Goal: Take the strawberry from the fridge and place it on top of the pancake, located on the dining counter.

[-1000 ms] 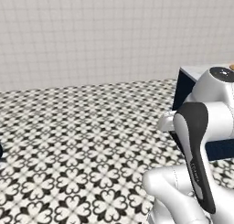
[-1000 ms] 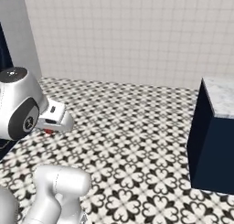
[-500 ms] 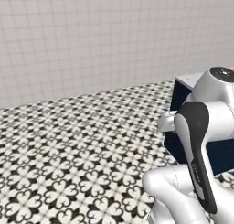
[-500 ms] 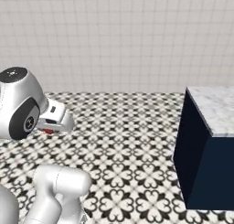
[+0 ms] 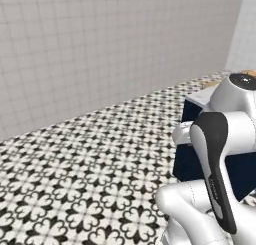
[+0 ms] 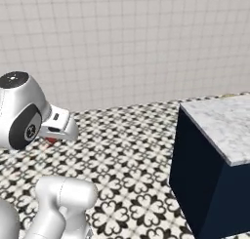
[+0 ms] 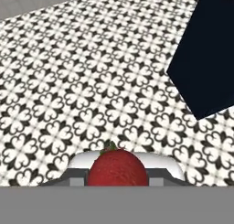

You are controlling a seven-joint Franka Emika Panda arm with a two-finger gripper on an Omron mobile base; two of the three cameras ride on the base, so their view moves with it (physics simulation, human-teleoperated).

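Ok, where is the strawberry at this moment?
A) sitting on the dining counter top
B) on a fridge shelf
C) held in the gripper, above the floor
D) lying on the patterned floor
C: in the hand view the strawberry sits in the gripper over the patterned floor, with the dining counter off to one side.

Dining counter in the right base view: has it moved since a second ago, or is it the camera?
No. The dining counter looms nearer and further left, but wall and floor tiles shift with it, so the base drove. The strawberry sits between the fingers.
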